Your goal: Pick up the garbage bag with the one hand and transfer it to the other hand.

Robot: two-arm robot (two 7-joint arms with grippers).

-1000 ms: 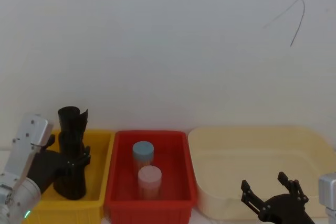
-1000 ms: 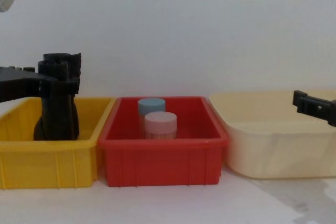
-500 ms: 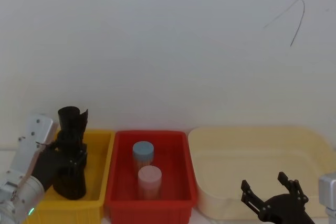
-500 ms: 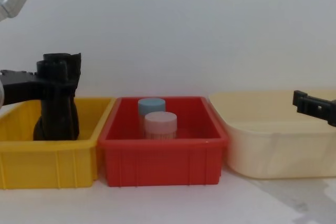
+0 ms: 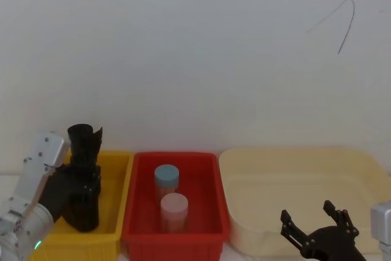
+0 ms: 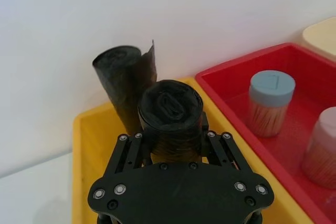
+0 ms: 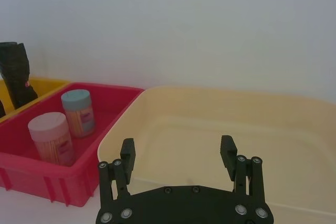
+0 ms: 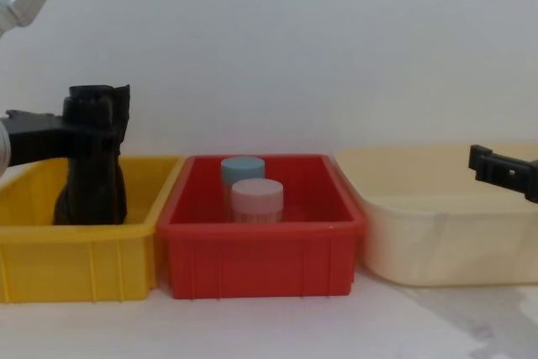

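The garbage bag (image 6: 170, 109), a short thick black roll, stands upright in the yellow bin (image 6: 84, 145). My left gripper (image 6: 170, 139) is shut on it, one finger pressed against each side just below its top. In the head view the left gripper (image 5: 83, 178) sits inside the yellow bin (image 5: 119, 178) at the far left. My right gripper (image 7: 177, 153) is open and holds nothing; it hovers low at the near edge of the cream tub (image 7: 210, 108), and the head view shows the right gripper (image 5: 317, 227) at bottom right.
A taller black roll (image 6: 121, 77) with a ragged top stands just behind the held one, against the wall. The red bin (image 5: 208, 163) in the middle holds a blue-lidded jar (image 5: 166, 175) and a pink-lidded jar (image 5: 174, 205). The cream tub (image 5: 305, 175) is on the right.
My left gripper has pushed forward and closed around the short roll. The rolls stay in the yellow bin, and the right arm has not moved.
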